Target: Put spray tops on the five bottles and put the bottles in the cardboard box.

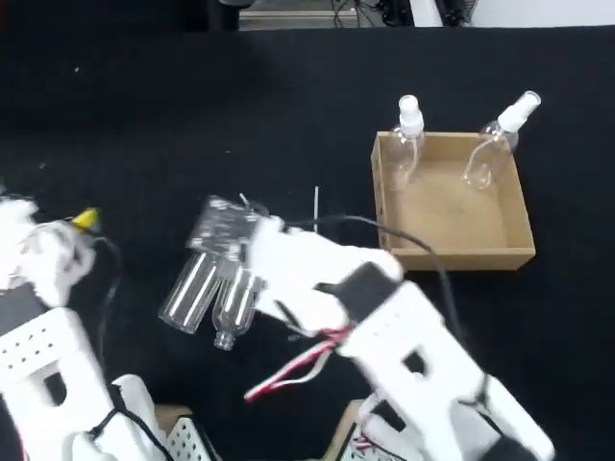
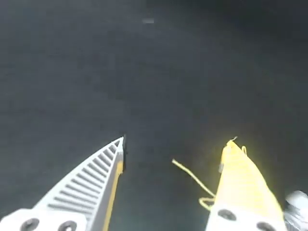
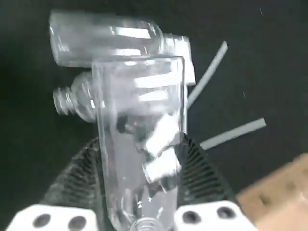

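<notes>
Since the clear bottle (image 3: 139, 96) seems to lack a spray top, the right end effector (image 3: 143, 143) is clamped on it above other bottles (image 1: 189, 288) on the table (image 1: 144, 115). Two capped bottles (image 1: 407, 149) stand in the cardboard box (image 1: 452, 252). The left end effector (image 2: 176, 142) moves apart, empty.

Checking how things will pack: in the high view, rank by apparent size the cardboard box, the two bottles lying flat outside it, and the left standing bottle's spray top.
1. cardboard box
2. flat bottles: about alike, ends hidden by the arm, so not ranked apart
3. spray top
</notes>
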`<state>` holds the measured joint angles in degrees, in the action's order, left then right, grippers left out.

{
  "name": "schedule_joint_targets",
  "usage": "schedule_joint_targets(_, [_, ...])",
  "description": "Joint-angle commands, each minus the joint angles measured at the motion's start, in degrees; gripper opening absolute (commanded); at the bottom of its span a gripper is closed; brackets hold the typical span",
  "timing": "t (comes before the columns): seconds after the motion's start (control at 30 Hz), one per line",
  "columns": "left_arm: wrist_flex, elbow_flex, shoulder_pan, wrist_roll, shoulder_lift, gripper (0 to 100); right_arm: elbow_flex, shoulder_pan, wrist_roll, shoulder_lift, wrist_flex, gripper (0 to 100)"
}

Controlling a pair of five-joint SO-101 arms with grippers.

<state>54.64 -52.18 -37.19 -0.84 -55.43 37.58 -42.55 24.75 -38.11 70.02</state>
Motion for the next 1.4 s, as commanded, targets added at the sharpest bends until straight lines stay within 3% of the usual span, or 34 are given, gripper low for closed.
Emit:
schedule_joint_targets(0.0, [3.2,6.4,-13.0,6.2,-0.3,30,-7.9,-8.0,-3.7,9.0,-4.7,1.1])
schedule_joint_targets(0.13, [3.1,4.0,-19.3,11.3,-0.3,30,-13.4,-14.1,-8.9,19.4,-5.4,1.1])
schedule_joint_targets(0.3, [3.0,1.0,-22.2,15.6,-0.3,30,-16.6,-14.9,-13.4,29.0,-5.5,1.1])
schedule_joint_targets(0.63, [3.0,-1.7,-27.7,18.5,-0.3,30,-16.7,-19.8,-20.0,32.5,-6.3,1.1])
schedule_joint_targets(1.13, [3.1,-1.7,-28.1,18.5,-0.3,30,-14.4,-19.4,-20.8,43.3,-16.4,1.1])
schedule_joint_targets(1.37, [3.1,-1.7,-28.1,18.5,-0.3,30,-15.7,-13.0,-20.7,43.5,-16.8,1.1])
